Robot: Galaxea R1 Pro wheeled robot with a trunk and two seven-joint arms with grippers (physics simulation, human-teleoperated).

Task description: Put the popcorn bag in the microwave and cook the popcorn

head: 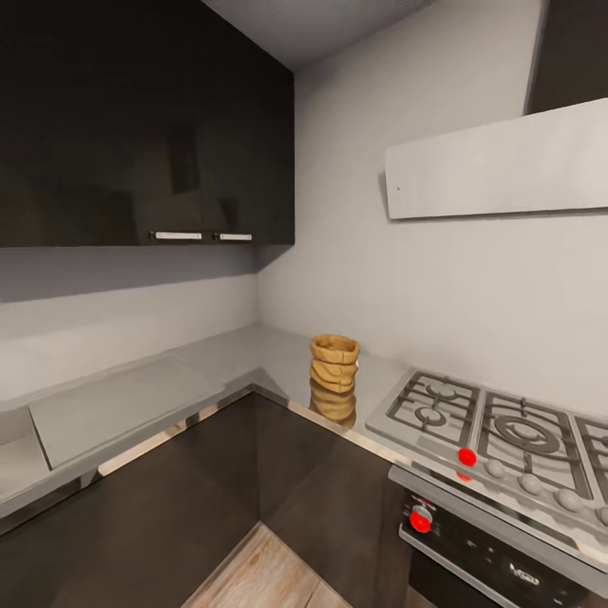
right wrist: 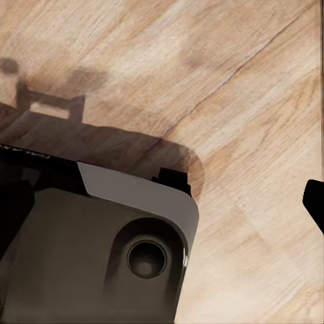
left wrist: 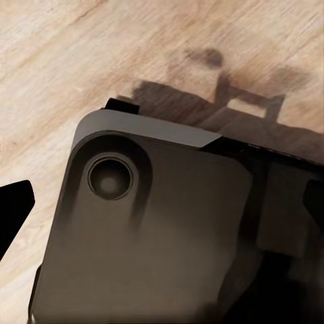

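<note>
Ahead of you the popcorn bag [head: 334, 365] stands upright with its mouth open on the grey countertop [head: 253, 359], in the corner, just left of the gas hob [head: 498, 439] and below the dark wall cabinets [head: 143, 127]. Your wrist cameras look down past the robot's dark base [left wrist: 155, 236] to the wooden floor [right wrist: 223, 81]. A dark fingertip [left wrist: 13, 209] pokes in at each frame's edge, so you cannot tell whether either claw is spread or pressed together.

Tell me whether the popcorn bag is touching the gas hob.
Apart. The head view shows a strip of bare countertop between the popcorn bag and the gas hob.
</note>
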